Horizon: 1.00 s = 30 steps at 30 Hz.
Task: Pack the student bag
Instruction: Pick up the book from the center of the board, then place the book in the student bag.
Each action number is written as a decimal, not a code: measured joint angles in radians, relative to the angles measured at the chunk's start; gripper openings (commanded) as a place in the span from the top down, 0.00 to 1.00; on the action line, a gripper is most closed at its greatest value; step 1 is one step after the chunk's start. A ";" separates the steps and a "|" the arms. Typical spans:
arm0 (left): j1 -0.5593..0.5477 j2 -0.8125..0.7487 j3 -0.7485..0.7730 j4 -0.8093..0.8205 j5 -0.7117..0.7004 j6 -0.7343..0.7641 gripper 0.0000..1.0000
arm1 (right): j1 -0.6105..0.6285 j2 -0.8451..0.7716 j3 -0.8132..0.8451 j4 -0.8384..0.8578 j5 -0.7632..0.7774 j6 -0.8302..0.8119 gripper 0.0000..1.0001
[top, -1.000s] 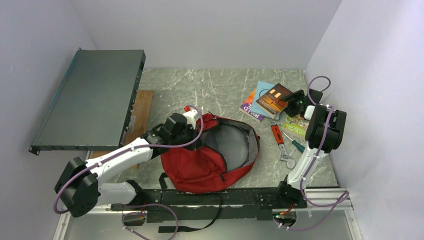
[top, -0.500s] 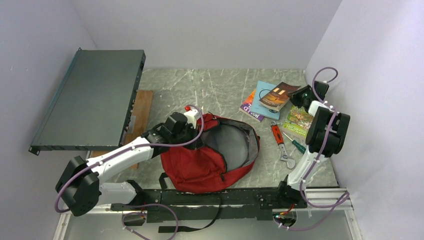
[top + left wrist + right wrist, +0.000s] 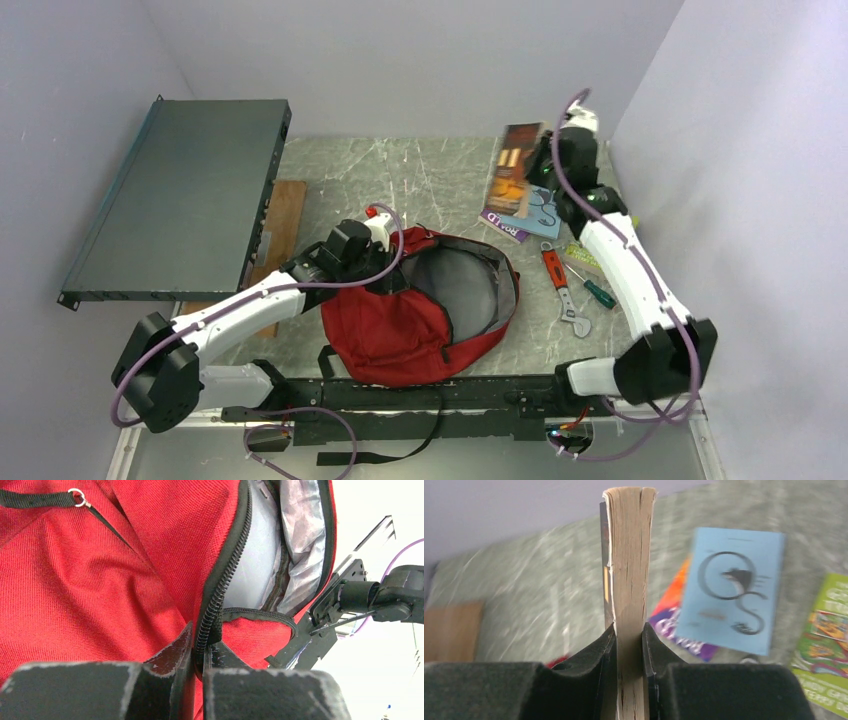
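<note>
The student bag (image 3: 395, 335), a red backpack, lies at the table's front centre with its mouth unzipped and the grey lining (image 3: 462, 282) showing. My left gripper (image 3: 383, 272) sits at the bag's upper left rim, shut on the black zipper edge (image 3: 214, 605) of the opening. My right gripper (image 3: 541, 166) is raised over the back right of the table. It is shut on a brown paperback book (image 3: 512, 168), held upright by its edge. In the right wrist view the book's page block (image 3: 630, 555) stands between the fingers (image 3: 601, 650).
A light blue book (image 3: 538, 210) lies on a purple one (image 3: 500, 224), with a green book (image 3: 588, 262) partly under my right arm. A red-handled wrench (image 3: 563, 288) and a screwdriver (image 3: 592, 288) lie right of the bag. A grey rack unit (image 3: 180, 195) leans at the left over a wooden board (image 3: 286, 215).
My right gripper closed on the brown book, lifted it off the stack and swung it up toward the back wall. The left gripper and the bag stayed put.
</note>
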 measured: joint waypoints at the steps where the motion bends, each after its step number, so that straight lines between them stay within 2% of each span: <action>1: 0.000 0.000 0.006 -0.006 -0.002 0.000 1.00 | 0.090 -0.041 0.006 -0.023 0.015 -0.031 1.00; 4: 0.000 -0.005 0.024 -0.013 -0.002 0.000 1.00 | 0.245 -0.137 0.010 -0.090 0.000 -0.088 1.00; 6: 0.001 -0.010 0.040 -0.017 0.002 0.002 1.00 | 0.286 -0.169 0.018 -0.148 -0.049 -0.107 1.00; 10: 0.001 -0.013 0.113 -0.055 0.011 0.014 1.00 | 0.291 -0.164 0.010 -0.267 -0.185 -0.111 1.00; 14: 0.000 -0.016 0.210 -0.120 0.023 0.041 1.00 | 0.289 -0.162 -0.081 -0.377 -0.302 -0.108 1.00; 18: 0.001 -0.024 0.267 -0.171 0.044 0.062 1.00 | 0.288 -0.161 -0.187 -0.387 -0.446 -0.071 1.00; 23: 0.001 -0.022 0.312 -0.219 0.082 0.087 1.00 | 0.288 -0.107 -0.299 -0.240 -0.629 0.046 1.00; 30: 0.001 0.000 0.360 -0.234 0.129 0.082 1.00 | 0.294 0.055 -0.472 0.173 -0.789 0.310 1.00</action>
